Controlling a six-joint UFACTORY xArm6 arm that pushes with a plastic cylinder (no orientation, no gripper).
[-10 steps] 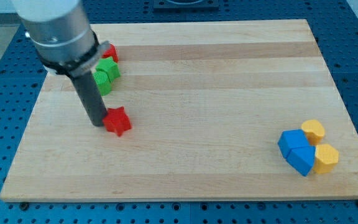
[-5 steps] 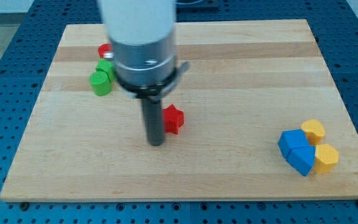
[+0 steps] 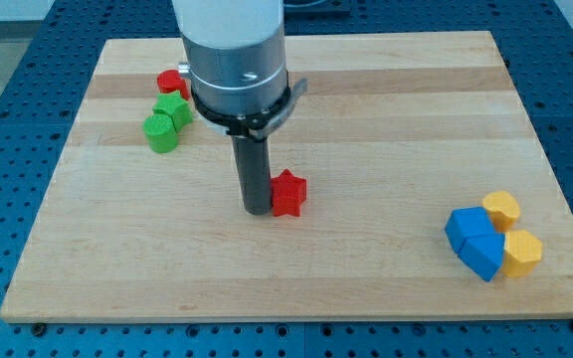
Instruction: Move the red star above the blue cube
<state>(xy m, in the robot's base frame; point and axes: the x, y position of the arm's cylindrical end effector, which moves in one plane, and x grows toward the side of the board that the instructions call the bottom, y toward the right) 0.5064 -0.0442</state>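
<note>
no readable text, labels, numbers or signs

My tip [image 3: 257, 210] touches the red star [image 3: 288, 193] on the star's left side, mid-board. Blue cube [image 3: 469, 226] sits well apart toward the view's lower right, against another blue block [image 3: 484, 256] and two yellow blocks [image 3: 502, 209].

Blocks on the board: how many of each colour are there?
Red: 2, the red star and a red block.
Green: 2, at and.
Blue: 2, at and.
Yellow: 2, at and.
Total: 8.
</note>
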